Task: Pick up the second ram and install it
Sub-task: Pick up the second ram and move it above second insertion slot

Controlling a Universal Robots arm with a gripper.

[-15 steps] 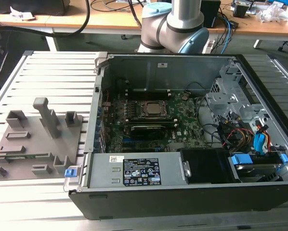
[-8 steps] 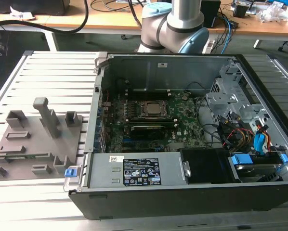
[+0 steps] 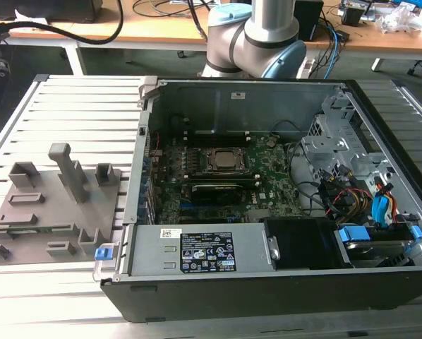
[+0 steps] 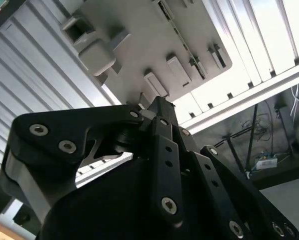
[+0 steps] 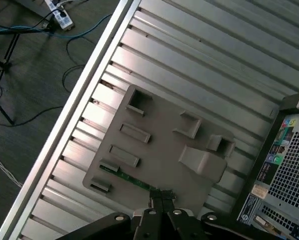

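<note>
Second ram (image 5: 132, 178): a thin green stick standing on its long side in an edge slot of the grey fixture plate (image 5: 164, 145). It has not been lifted.
Gripper (image 5: 159, 196): hangs over the fixture plate. In the first wrist view its tips line up with one end of the stick.
Fingers: drawn together at the tips in both wrist views, with nothing between them.
Contact: you cannot confirm any. The plate looks to lie some way below the tips.
Computer case (image 3: 267, 300): stands open on the slatted table (image 3: 77, 106), to the exterior view's right of the fixture plate.
Motherboard (image 3: 271, 180): exposed inside the case and unobstructed from above.
Slot bank: a long dark strip (image 3: 218, 189) sits just beside the processor socket. You cannot tell from here whether it is a seated module.
Progress: early, in my judgement. Your arm is placed over the stick, but the pick-up is not made, and the whole install is left to do.
</note>
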